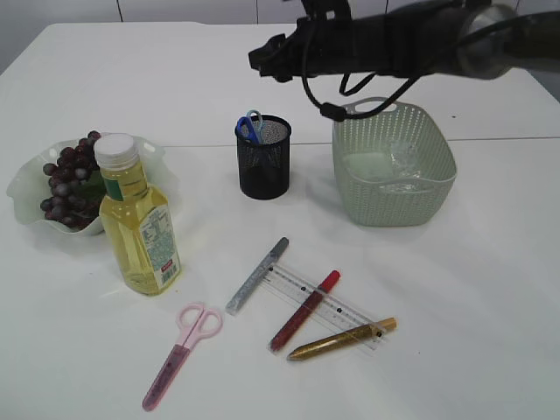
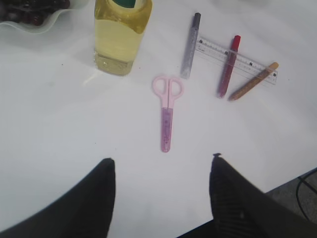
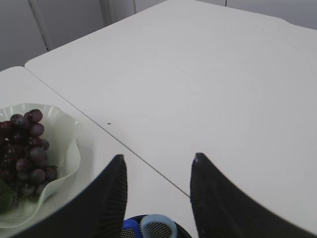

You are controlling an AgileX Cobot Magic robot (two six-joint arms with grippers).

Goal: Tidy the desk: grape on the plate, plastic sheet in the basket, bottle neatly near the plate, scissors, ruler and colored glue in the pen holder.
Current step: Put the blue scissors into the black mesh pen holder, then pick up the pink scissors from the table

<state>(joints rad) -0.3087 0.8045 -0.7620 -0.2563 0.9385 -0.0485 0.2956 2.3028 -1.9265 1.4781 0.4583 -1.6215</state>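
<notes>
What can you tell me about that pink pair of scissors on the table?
The pink scissors are small, with two pale pink loop handles and blades sheathed in a translucent purplish-pink cover. They look plastic. They lie flat and closed on the white table, handles toward the bottle, tip toward the near edge. Nothing touches them; the left gripper is open above them.

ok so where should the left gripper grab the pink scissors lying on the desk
Grip the pink scissors across the narrow sheathed blade, coming straight down from above. They lie flat on the table with clear space on both sides of the blade, and the straight sheath is probably easier to pinch than the rounded handle loops. The left gripper is open, well above the table.
</notes>
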